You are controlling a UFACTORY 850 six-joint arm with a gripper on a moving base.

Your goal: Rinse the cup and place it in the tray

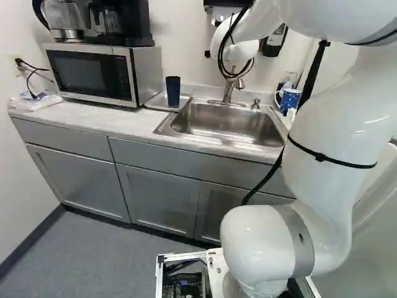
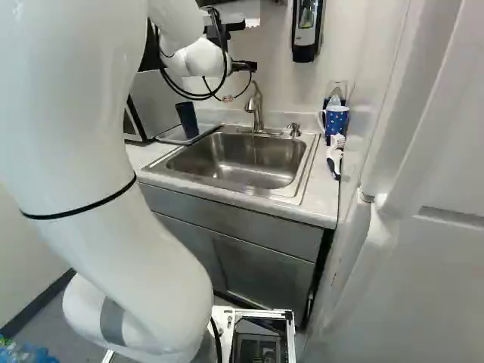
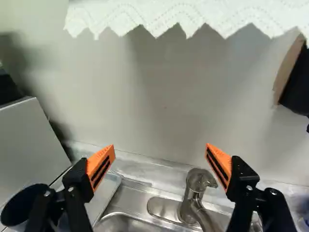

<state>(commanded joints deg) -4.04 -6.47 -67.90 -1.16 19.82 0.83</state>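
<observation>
And the jaws are wide open, hanging higher than the tap! Dark cup standing on the tray, between microwave and sink, with the spotted mug beyond the sink's other side!

sink: satin metal | faucet: glossy metal | arm: glossy, smooth | paper towel: embossed

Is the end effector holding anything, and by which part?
Nothing held. End effector is open, nothing between its pads; the dark cup stands on the tray by the sink.
</observation>
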